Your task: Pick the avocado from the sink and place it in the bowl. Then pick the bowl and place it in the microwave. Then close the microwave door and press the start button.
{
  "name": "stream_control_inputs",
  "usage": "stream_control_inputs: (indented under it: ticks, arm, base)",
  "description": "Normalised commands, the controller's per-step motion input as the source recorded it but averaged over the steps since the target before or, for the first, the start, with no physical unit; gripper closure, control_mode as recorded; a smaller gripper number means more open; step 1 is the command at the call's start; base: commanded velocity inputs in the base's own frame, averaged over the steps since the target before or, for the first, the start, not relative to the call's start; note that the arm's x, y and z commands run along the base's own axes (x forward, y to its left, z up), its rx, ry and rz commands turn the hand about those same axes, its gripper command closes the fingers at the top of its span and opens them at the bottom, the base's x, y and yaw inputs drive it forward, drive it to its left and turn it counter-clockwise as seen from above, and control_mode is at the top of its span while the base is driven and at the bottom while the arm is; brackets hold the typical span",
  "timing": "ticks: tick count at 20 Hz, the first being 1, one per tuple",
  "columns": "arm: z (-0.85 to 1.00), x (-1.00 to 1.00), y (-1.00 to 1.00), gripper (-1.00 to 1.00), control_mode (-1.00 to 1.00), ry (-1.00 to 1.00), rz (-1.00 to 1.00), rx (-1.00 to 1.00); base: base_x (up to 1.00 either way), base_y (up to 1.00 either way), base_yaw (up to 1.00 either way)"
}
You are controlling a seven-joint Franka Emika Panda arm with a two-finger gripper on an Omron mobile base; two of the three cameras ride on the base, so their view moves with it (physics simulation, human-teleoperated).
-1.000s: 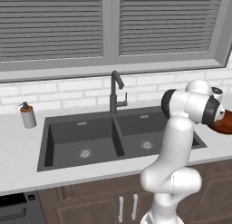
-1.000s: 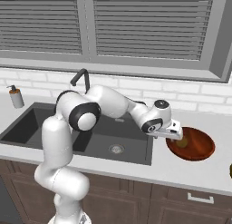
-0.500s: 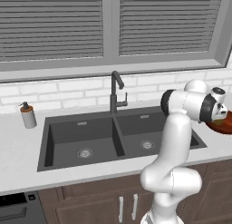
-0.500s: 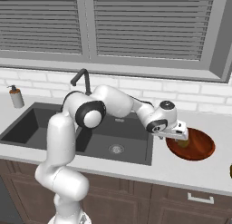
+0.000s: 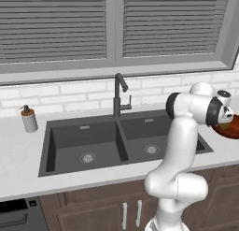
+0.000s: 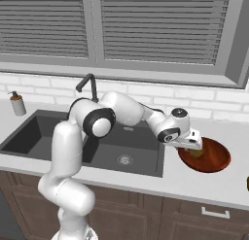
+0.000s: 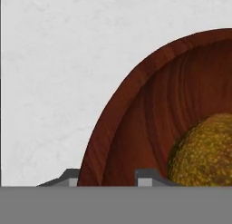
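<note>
A: Starting nearest the hand, what is the gripper (image 7: pixel 106 177) doing?

B: Its fingertips (image 7: pixel 146 177) are straddling the near wall of the bowl (image 7: pixel 136 123), one outside and one inside. They are standing closer together than a second ago, when they were spread wide. Whether the rim is clamped yet, the frames are not showing.

A: And the avocado (image 7: pixel 206 153)?

B: It is lying inside the bowl, just beyond the inner fingertip, untouched.

A: What has changed farther out?

B: In the right base view the hand (image 6: pixel 190 141) is sitting farther right over the bowl's near-left rim than before. The bowl is resting on the counter (image 6: pixel 204 183); the sink (image 6: pixel 114 146) is lying behind the gripper, toward the arm.
</note>
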Motion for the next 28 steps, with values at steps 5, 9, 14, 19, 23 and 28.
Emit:
stream_control_inputs:
  ticks: [5,9,14,19,23,28]
  arm:
    - [0.0,-0.01,0.05,1.0,-1.0,0.0,0.0,-0.01]
    - [0.09,-0.12,0.38,1.0,-1.0,0.03,0.19,-0.16]
    - [0.07,0.0,0.07,1.0,-1.0,0.15,0.34,-0.14]
    - [0.04,-0.07,0.0,1.0,-1.0,0.01,0.38,-0.12]
    - [0.47,-0.3,0.0,1.0,-1.0,-0.18,0.33,-0.05]
    - [0.69,-0.41,0.07,1.0,-1.0,-0.15,0.33,-0.01]
  base:
    - [0.0,0.0,0.0]
    - [0.0,0.0,0.0]
    - [0.0,0.0,0.0]
    - [0.0,0.0,0.0]
    - [0.0,0.0,0.0]
    - [0.0,0.0,0.0]
